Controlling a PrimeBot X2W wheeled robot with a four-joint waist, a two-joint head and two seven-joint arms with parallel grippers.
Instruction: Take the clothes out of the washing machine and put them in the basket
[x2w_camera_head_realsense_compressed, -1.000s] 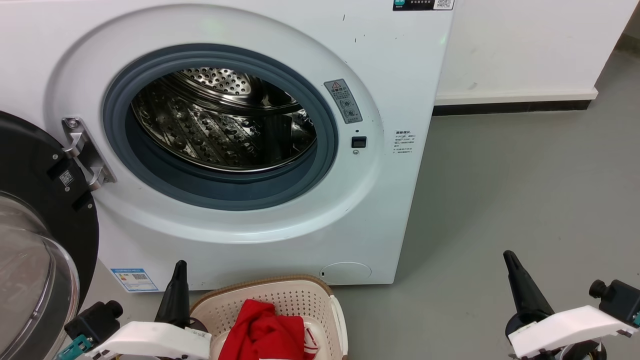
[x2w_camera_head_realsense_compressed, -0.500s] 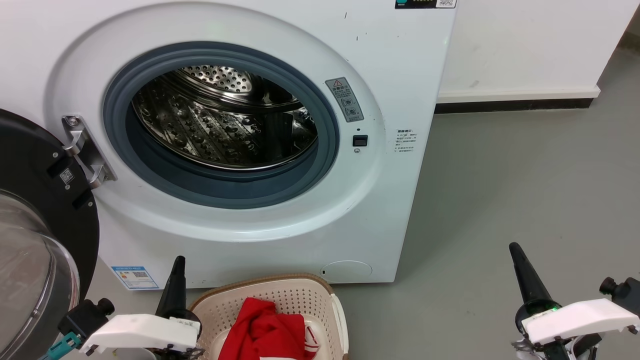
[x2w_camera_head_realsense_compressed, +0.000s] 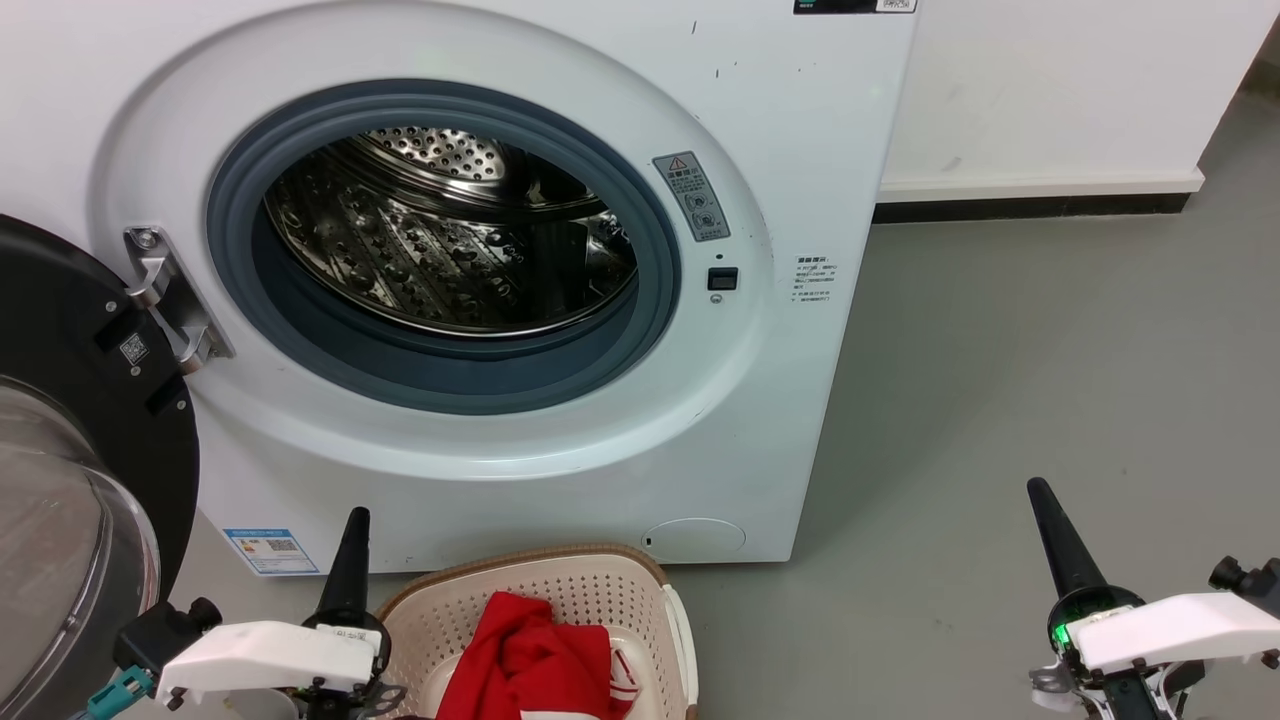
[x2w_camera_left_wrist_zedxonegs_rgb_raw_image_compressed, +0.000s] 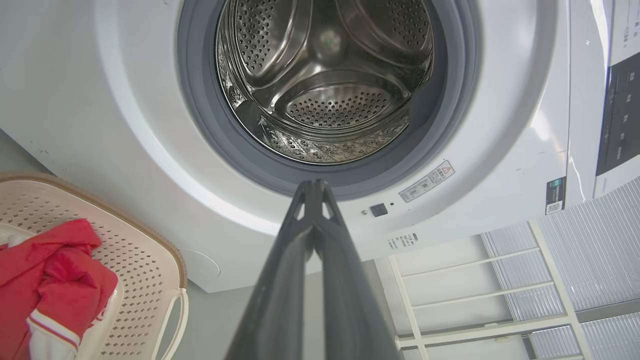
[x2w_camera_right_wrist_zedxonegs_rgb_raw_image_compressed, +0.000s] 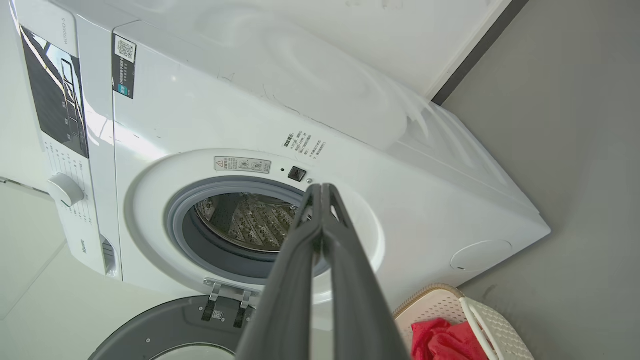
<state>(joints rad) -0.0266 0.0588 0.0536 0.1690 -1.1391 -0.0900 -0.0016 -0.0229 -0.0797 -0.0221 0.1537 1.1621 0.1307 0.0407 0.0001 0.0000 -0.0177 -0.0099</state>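
Head view: washing machine top is cropped. Its door hangs open at left, cut by the frame edge. The lower front of the drum is hidden behind the grey seal. The basket sits on the floor just in front of the machine, its near half out of frame. The clothes are a red heap inside it, bottom cropped. The left gripper is just left of the basket. The right gripper is well apart over the floor. Each reads as one dark spike, so the gap is hard to judge here.

Left wrist view: fingers are pressed together tip to tip, gripping nothing, touching nothing. The tips line up with the porthole's lower rim. Basket and clothes are cut at lower left.

Right wrist view: fingers are closed flat against each other, nothing between them. They overlap part of the porthole. The door is cropped at the bottom, and the basket corner with red fabric is cropped at lower right.
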